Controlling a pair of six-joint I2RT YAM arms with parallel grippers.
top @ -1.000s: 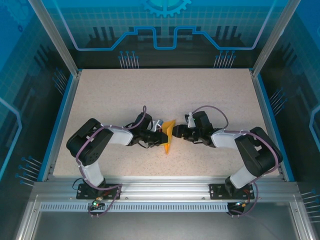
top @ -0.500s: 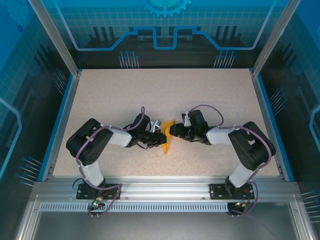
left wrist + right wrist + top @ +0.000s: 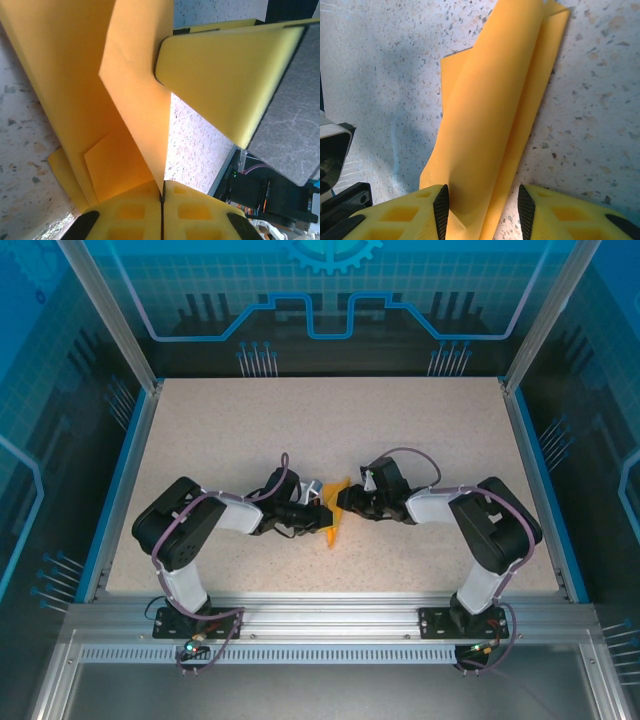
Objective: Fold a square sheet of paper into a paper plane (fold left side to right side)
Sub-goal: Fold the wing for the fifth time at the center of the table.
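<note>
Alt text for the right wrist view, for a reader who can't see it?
A folded orange paper, creased lengthwise, stretches over a speckled table and runs down between the jaws of the right tool. The yellow, black-padded jaws stand apart on either side of the paper, not yet closed on it.

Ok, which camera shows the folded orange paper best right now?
The right wrist view. There the folded orange paper runs lengthwise with its layers and edges plain, reaching down between the right gripper and its open jaws. The left wrist view is too close and catches just part of it. The top view gives a small, partly covered sliver.
</note>
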